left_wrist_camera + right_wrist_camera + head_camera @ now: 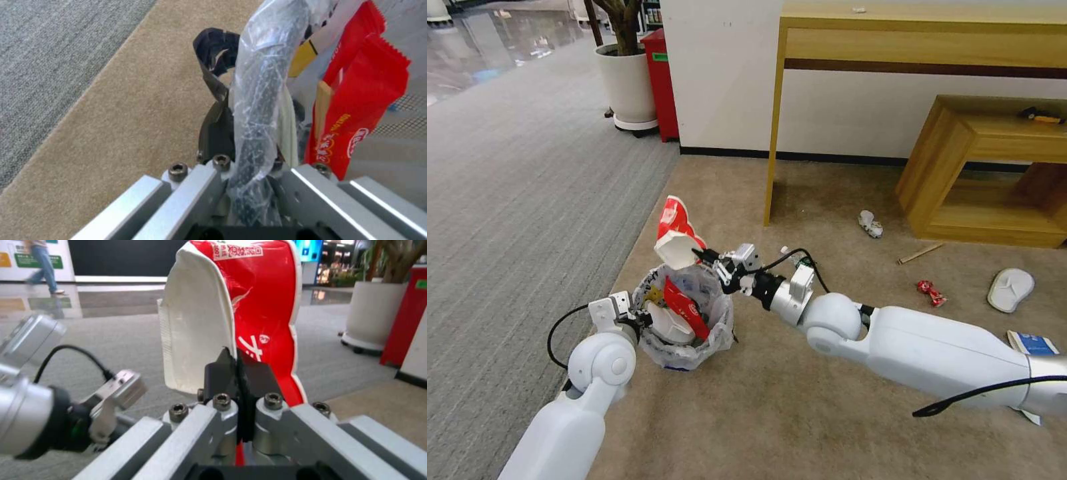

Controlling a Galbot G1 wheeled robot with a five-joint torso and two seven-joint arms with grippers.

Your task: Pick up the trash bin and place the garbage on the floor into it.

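The mouth of the trash bin is largely blocked: a red wrapper and white litter stand up inside it, and a crushed cup is held just above its far rim. Its left rim is taken by the left gripper, seemingly clamped there. Open carpet is left in front of the bin.

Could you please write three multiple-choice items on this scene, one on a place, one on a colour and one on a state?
1. Where is the crushed cup?
A. above the trash bin
B. on the shelf
C. beside the plant pot

2. What colour is the wrapper on the floor?
A. green
B. red
C. black

3. What is the left gripper doing?
A. hanging open
B. clamping the bin's rim
C. holding a slipper

Answers:
1 A, the right gripper holds it over the bin.
2 B, it is plainly red.
3 B, the left wrist view shows the rim pinched.
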